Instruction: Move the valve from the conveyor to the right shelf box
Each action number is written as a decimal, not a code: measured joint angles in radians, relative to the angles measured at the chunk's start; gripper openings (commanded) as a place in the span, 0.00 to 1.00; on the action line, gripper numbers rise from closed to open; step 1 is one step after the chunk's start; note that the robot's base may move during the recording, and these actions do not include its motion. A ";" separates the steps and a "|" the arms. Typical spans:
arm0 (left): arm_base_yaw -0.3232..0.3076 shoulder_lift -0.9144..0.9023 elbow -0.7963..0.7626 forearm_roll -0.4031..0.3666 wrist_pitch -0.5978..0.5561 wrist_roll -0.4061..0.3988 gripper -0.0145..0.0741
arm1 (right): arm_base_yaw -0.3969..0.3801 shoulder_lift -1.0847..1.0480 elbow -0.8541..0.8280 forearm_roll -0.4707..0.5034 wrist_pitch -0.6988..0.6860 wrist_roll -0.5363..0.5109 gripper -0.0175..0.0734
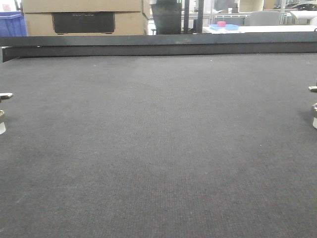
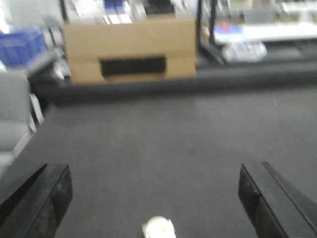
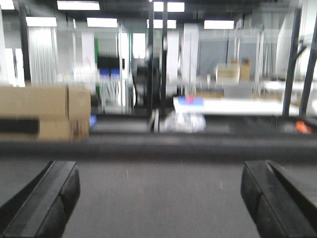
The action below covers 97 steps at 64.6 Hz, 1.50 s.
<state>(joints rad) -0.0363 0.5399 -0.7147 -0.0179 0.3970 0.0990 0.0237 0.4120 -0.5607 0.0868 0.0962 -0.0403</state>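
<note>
The conveyor (image 1: 158,148) is a wide dark grey woven belt with a black raised rail (image 1: 158,44) along its far edge. A small metal and white part, perhaps the valve (image 1: 2,111), is cut off by the left edge of the front view. A similar part (image 1: 314,106) shows at the right edge. In the left wrist view my left gripper (image 2: 153,188) is open above the belt, with a whitish round object (image 2: 158,229) low between its fingers, untouched. My right gripper (image 3: 158,193) is open and empty over the belt (image 3: 158,198). The shelf box is out of view.
A cardboard box (image 1: 84,17) with a dark slot stands beyond the rail at the back left, with a blue crate (image 1: 11,24) beside it. A white table (image 1: 257,27) with a blue and red item stands at the back right.
</note>
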 measured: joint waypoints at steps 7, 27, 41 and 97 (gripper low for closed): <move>-0.024 0.090 -0.067 -0.002 0.144 0.000 0.83 | 0.000 0.096 -0.068 -0.006 0.105 0.000 0.82; -0.045 0.323 -0.224 -0.002 0.331 -0.002 0.83 | 0.000 0.497 -0.430 -0.007 0.569 -0.002 0.82; -0.045 0.385 -0.232 -0.002 0.339 -0.002 0.83 | 0.006 0.774 -0.625 -0.007 0.855 -0.027 0.82; -0.045 0.394 -0.232 -0.002 0.350 -0.002 0.83 | 0.008 1.277 -0.688 0.047 0.851 -0.031 0.82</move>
<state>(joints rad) -0.0810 0.9337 -0.9470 -0.0199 0.7473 0.0971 0.0317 1.6895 -1.2489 0.1336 0.9471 -0.0718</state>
